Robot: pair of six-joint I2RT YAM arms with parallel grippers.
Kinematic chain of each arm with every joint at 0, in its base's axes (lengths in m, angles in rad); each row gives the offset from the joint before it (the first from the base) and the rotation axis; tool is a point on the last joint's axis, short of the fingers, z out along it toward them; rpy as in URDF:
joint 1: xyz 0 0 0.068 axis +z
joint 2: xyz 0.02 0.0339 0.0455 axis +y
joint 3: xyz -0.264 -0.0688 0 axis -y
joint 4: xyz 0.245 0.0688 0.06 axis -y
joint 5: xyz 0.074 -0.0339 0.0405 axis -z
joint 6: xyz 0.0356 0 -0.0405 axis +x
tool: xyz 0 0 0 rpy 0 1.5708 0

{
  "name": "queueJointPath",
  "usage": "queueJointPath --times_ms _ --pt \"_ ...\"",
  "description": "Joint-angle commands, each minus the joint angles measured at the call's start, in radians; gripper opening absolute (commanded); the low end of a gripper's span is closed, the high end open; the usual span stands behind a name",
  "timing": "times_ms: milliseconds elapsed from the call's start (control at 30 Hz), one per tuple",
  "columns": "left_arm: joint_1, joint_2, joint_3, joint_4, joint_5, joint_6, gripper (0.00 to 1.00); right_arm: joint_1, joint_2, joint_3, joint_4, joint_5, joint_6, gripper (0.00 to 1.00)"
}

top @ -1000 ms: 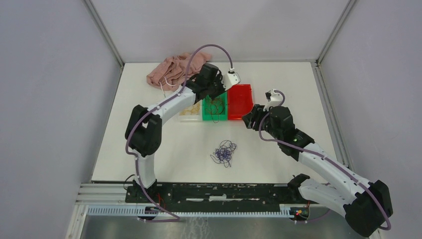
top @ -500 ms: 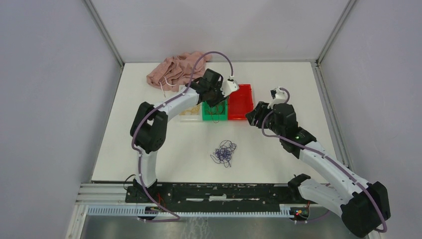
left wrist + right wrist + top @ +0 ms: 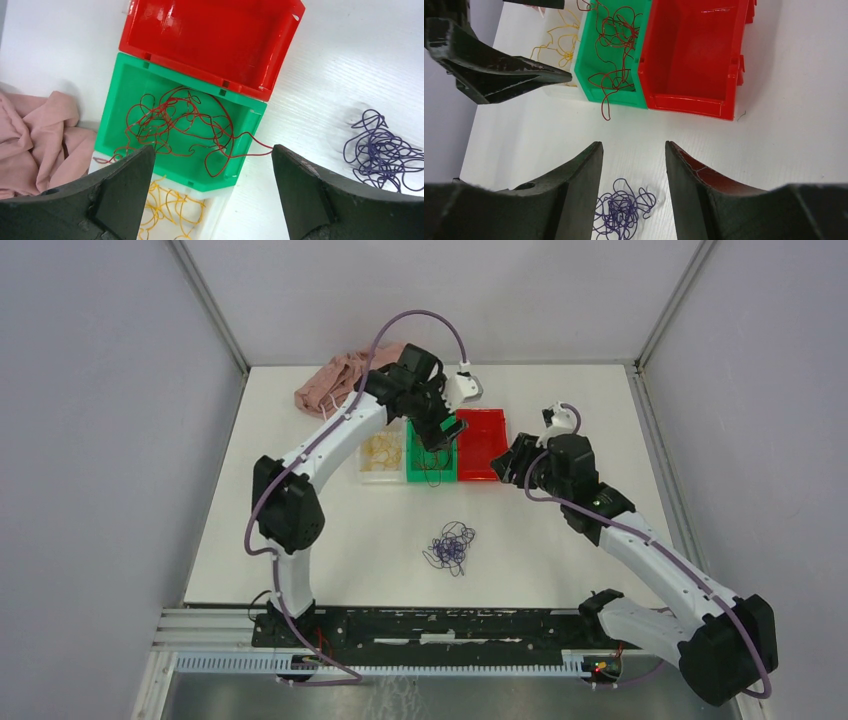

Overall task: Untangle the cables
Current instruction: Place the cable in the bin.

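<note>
The left jaws stand wide open, empty, over the green bin [image 3: 125,100] holding the red cable [image 3: 185,125]; its loop over the rim could snag. On the bench [image 3: 325,75] lies the purple tangle [image 3: 377,150]; the right jaws are half-open, empty.

arms: left arm [image 3: 330,438], right arm [image 3: 650,555], white link shells | joint housings [image 3: 288,515]: black, bulky | lilac harness lead [image 3: 420,313]: thick, runs along each arm | wrist camera mount [image 3: 463,388]: white | left gripper [image 3: 212,150]: black wedge fingers, scuffed
</note>
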Motion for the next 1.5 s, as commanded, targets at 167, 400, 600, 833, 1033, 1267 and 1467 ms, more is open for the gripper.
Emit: queueJointPath --times_ms 167,400,600,833,1033,1267,1467 --pt "0.160 -0.005 0.043 0.119 -0.060 -0.088 0.80 -0.006 0.002 0.050 0.019 -0.041 0.016 0.56" --pt "0.214 0.100 0.062 0.218 -0.087 -0.111 0.73 -0.007 0.007 0.032 0.028 -0.069 0.024 0.56" --pt "0.243 0.184 0.139 0.256 -0.024 -0.245 0.73 -0.008 0.012 0.009 0.047 -0.081 0.031 0.56" --pt "0.248 0.221 0.127 0.275 0.046 -0.331 0.73 -0.008 0.022 0.008 0.049 -0.083 0.026 0.54" --pt "0.253 0.198 0.070 0.299 0.103 -0.344 0.62 -0.007 0.029 0.003 0.048 -0.072 0.024 0.52" --pt "0.252 0.164 -0.029 0.343 0.158 -0.355 0.55 -0.009 0.030 0.000 0.043 -0.063 0.028 0.49" --pt "0.252 0.155 -0.064 0.393 0.157 -0.359 0.38 -0.010 0.024 -0.007 0.039 -0.062 0.036 0.45"
